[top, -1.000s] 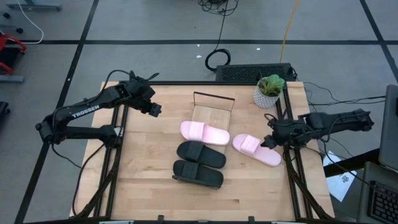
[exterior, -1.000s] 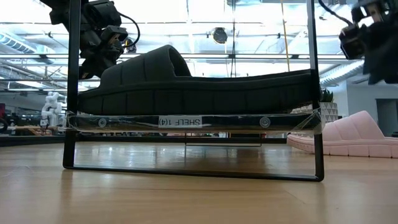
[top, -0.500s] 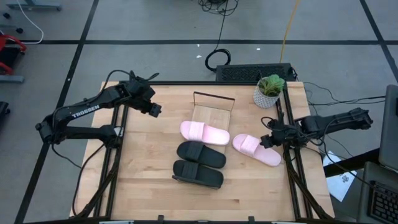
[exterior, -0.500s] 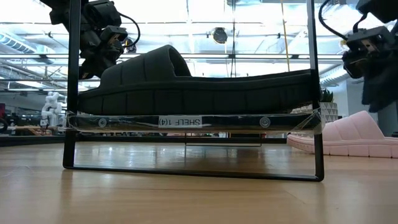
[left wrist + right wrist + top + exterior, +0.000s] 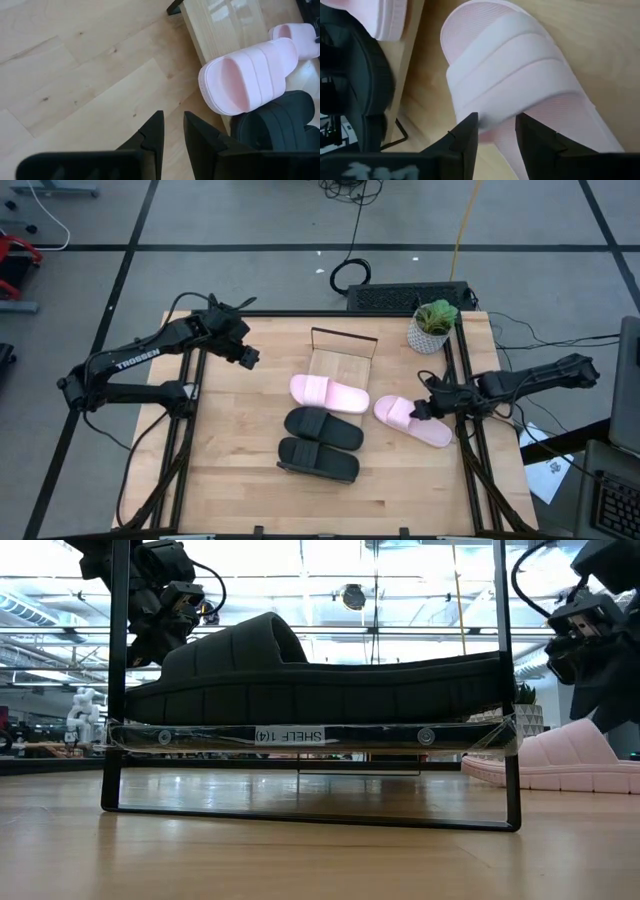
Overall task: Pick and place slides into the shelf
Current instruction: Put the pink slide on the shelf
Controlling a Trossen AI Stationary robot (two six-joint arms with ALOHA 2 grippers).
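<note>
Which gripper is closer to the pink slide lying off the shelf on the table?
Right. The right gripper hangs open just over that pink slide; the left gripper waits far across the table.

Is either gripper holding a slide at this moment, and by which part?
Nothing is held. The right gripper is open over the loose pale pink rubbery slide's strap; the left gripper hangs empty above the table.

Right gripper (image 5: 421,410) low, fingers parted – left gripper (image 5: 250,357) raised, narrow gap.

Bare tabletop (image 5: 235,430) left of slides (image 5: 320,428); plant (image 5: 433,326) back right.
</note>
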